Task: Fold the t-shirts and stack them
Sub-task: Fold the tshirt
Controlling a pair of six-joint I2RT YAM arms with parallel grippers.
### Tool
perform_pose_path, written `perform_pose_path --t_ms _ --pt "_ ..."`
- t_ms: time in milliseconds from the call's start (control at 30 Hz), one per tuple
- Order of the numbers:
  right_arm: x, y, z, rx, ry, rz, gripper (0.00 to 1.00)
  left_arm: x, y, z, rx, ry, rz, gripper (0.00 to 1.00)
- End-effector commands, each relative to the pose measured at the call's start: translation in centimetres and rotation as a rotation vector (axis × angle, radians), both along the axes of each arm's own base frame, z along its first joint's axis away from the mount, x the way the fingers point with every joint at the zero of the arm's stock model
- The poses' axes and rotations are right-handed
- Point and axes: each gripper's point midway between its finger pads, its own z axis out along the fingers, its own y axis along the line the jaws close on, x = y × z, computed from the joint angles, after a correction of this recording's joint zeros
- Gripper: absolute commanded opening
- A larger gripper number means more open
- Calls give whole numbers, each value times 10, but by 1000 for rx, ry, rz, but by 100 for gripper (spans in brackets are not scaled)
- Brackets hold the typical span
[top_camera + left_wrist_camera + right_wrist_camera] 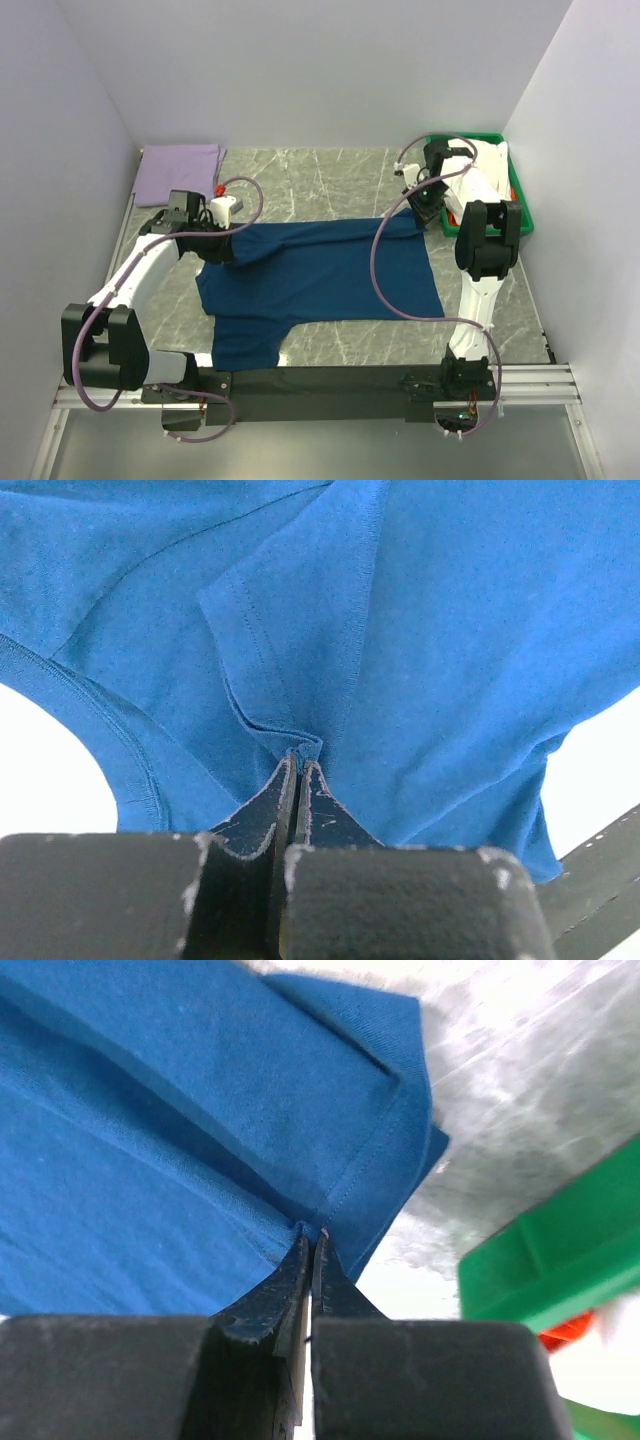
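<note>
Wrist views: left fingers (265, 818), right fingers (275, 1298) clamped on navy tee (320, 275); overhead alone shows lavender tee (178, 172).

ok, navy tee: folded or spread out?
Partly folded. The navy t-shirt lies across the table, its far side being folded in; left pincer and right pincer are each shut on its far edge.

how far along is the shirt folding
Done: the lavender tee lies folded in the far left corner. In hand: the left gripper and right gripper are both shut on the navy tee, its far side being folded in. Left: the white tee and orange-red tee sit in the green bin.
</note>
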Motion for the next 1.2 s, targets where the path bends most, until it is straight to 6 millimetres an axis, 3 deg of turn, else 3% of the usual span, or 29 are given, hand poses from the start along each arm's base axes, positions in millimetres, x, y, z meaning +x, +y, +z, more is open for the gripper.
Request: perform_pose_path --t_ms 0,200,333,400,433,500,600,633,767,900,1167 --pt "-8 -8 6 -26 -8 10 0 -5 0 -5 16 1 -29 0" --pt "-26 -11 -2 -43 58 39 1 -16 0 -22 37 71 -114 2" --pt "-35 -14 4 -47 76 65 27 -30 -7 -8 -6 60 -244 29" --pt "-33 -11 16 -31 58 69 36 -32 -9 6 -47 45 -267 37" --pt "-32 -11 22 -22 50 67 36 -31 -10 10 -55 29 -284 44" --pt "-24 -3 35 19 25 57 36 -26 -13 18 -74 8 -290 46" --pt "-5 3 41 48 -10 9 36 -6 -17 14 -97 18 -257 53" --pt "0 4 40 47 -16 -6 35 6 -18 13 -97 8 -218 59" --pt "27 -3 27 -1 -47 -109 28 39 -16 -4 -87 32 -93 58" --pt "47 0 14 -23 -70 -168 24 55 -16 -22 -75 61 -40 56" --pt "48 3 1 -26 -62 -186 21 74 -15 -58 -10 111 13 50"
